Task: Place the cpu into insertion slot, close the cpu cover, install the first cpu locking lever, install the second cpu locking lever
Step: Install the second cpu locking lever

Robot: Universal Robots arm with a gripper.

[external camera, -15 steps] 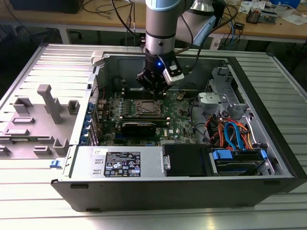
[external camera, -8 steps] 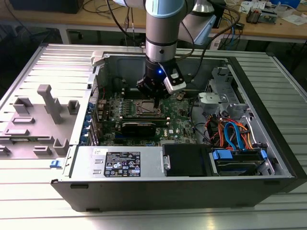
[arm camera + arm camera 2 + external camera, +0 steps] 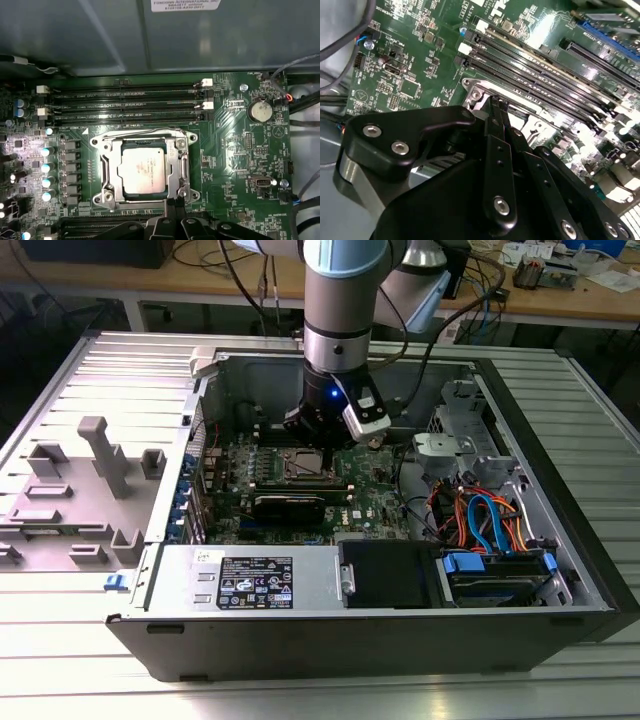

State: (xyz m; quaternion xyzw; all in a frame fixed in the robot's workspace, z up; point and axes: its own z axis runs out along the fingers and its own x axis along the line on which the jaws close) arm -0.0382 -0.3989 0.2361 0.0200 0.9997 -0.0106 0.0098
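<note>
In the first wrist view the cpu (image 3: 142,170) lies flat in the insertion slot (image 3: 106,198), its silvery top showing through the window of the cpu cover (image 3: 111,167), which lies down over it. A thin metal lever (image 3: 183,167) runs along one side of the cover. My gripper (image 3: 173,205) sits at the socket's edge near that lever's end, black fingers (image 3: 492,125) pressed together. In the second wrist view the gripper (image 3: 496,106) touches the socket's silver corner. In the exterior view the arm hangs over the socket (image 3: 303,465) inside the open computer case.
Long black memory slots (image 3: 125,105) run beside the socket, with a coin battery (image 3: 261,110) further along the board. The case holds a power supply (image 3: 250,575), a drive cage (image 3: 495,575) and coloured cables (image 3: 480,515). Grey fixtures (image 3: 95,465) stand on the exterior view's left.
</note>
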